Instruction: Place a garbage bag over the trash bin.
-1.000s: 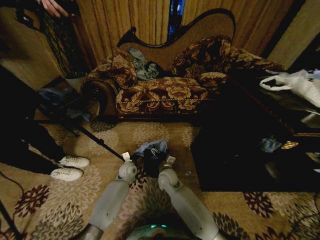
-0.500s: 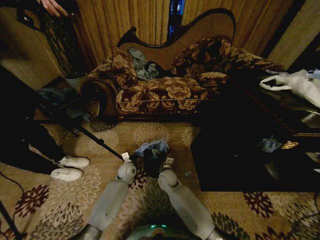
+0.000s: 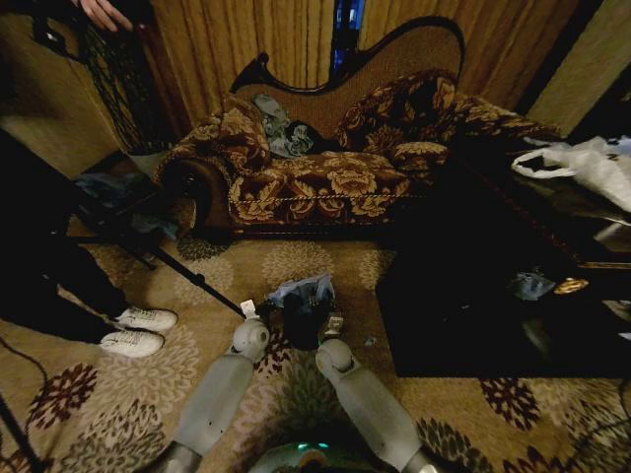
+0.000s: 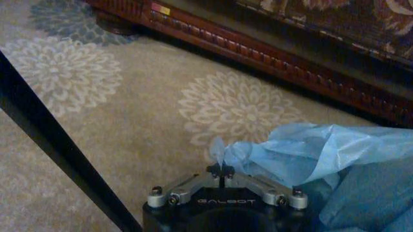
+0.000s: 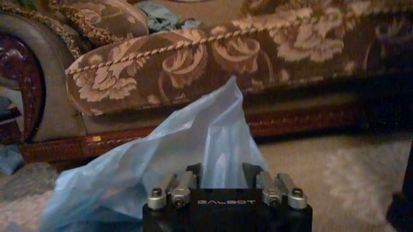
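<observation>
The trash bin point(image 3: 301, 325), small, black and round, stands on the patterned carpet between my two grippers. The light blue garbage bag point(image 3: 304, 291) lies bunched over its far rim. My left gripper point(image 3: 256, 311) is at the bin's left side. In the left wrist view the left gripper point(image 4: 221, 169) is shut on a thin corner of the garbage bag point(image 4: 310, 154). My right gripper point(image 3: 333, 323) is at the bin's right side. In the right wrist view the right gripper point(image 5: 221, 170) is closing on the garbage bag point(image 5: 193, 145), which rises in a peak between its fingers.
A floral sofa point(image 3: 315, 177) stands just beyond the bin. A dark low table point(image 3: 473, 296) on the right carries a white plastic bag point(image 3: 582, 163). A black tripod leg point(image 3: 187, 276) slants across the carpet on the left, near a person's white sneakers point(image 3: 138, 330).
My right arm has drawn back a little toward my body, its gripper closing on the bag's edge. The blue film now spreads wider over the bin. The left arm has hardly moved.
</observation>
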